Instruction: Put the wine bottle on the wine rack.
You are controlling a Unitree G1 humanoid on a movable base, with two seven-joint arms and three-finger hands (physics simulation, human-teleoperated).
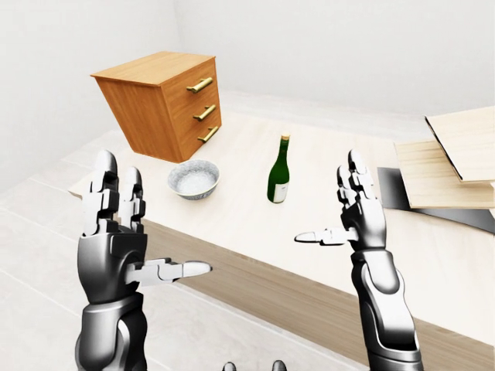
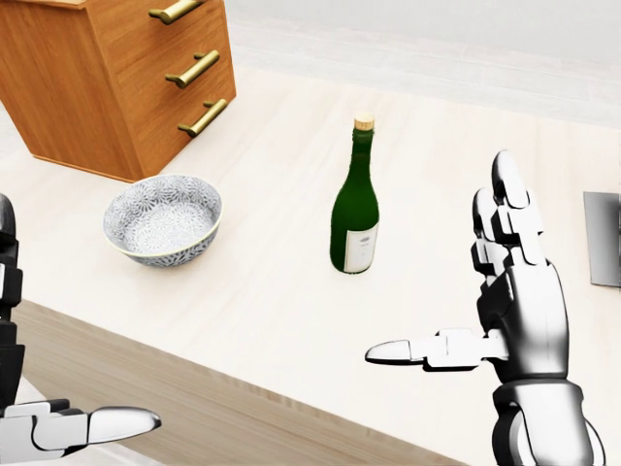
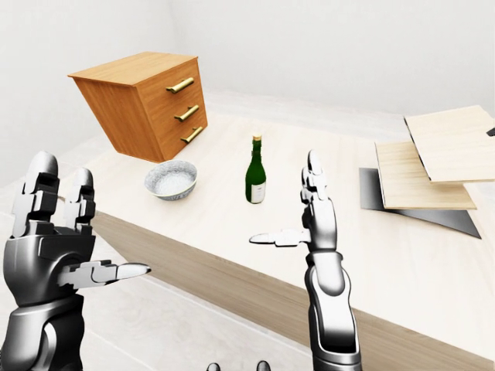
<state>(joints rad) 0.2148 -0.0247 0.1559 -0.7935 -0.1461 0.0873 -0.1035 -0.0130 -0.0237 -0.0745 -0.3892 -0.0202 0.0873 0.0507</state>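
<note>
- Right hand (image 2: 485,320): we see it released, fingers upright, thumb pointing toward the view's left, holding nothing.
- Left hand (image 1: 128,239): fingers spread too, empty. The head view catches its thumb at the bottom left and a strip of its fingers along the left edge; the eye views show the whole hand and forearm.
- Wine bottle (image 2: 355,214): upright on the desk (image 2: 262,291), left of the right hand and apart from it.
- Patterned bowl (image 2: 163,220): left of the bottle, near the desk's lower edge.
- Wooden drawer chest (image 1: 162,100): upper left, brass handles.
- Wine rack (image 3: 437,158): pale wood boards on a dark base at far right; we find it only in the eye views, while the head view shows just a grey corner.
- Nothing lies between hand and bottle.
</note>
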